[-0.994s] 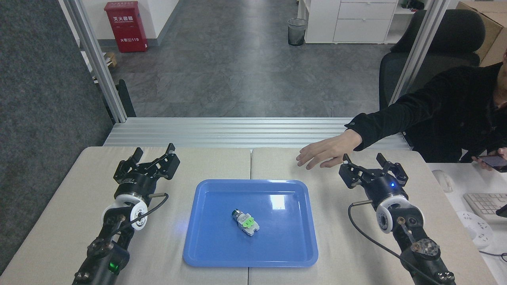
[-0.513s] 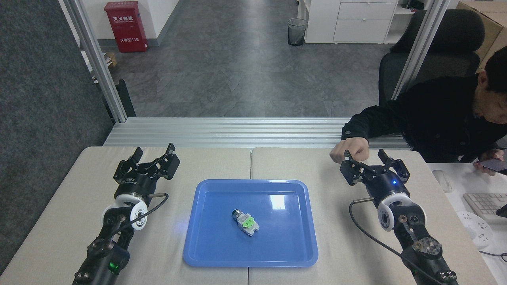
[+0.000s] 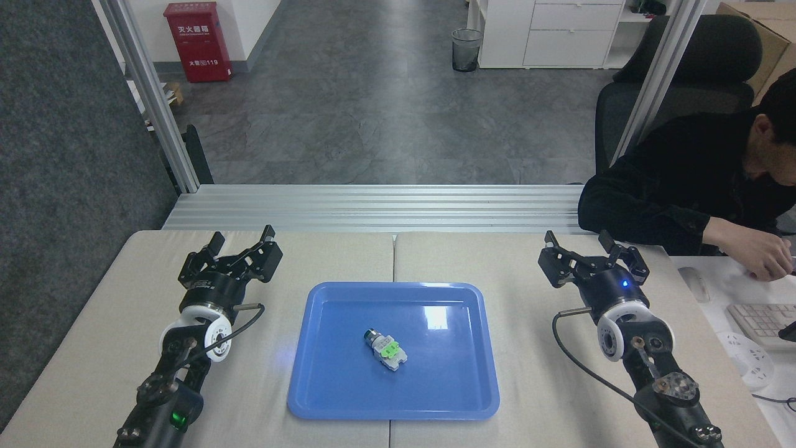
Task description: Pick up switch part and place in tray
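Head view is showing the switch part [image 3: 385, 348] lying in the tray [image 3: 323, 398], between and well apart from both spread jaws, left gripper [image 3: 239, 244] and right gripper [image 3: 579, 244], so placement is looking finished.

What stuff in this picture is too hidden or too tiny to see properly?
- Head view: the underside of the switch part, hidden as it lies in the tray.
- Head view: the person's hand, partly cut off by the right edge.
- Head view: the keyboard, cut off by the right edge.
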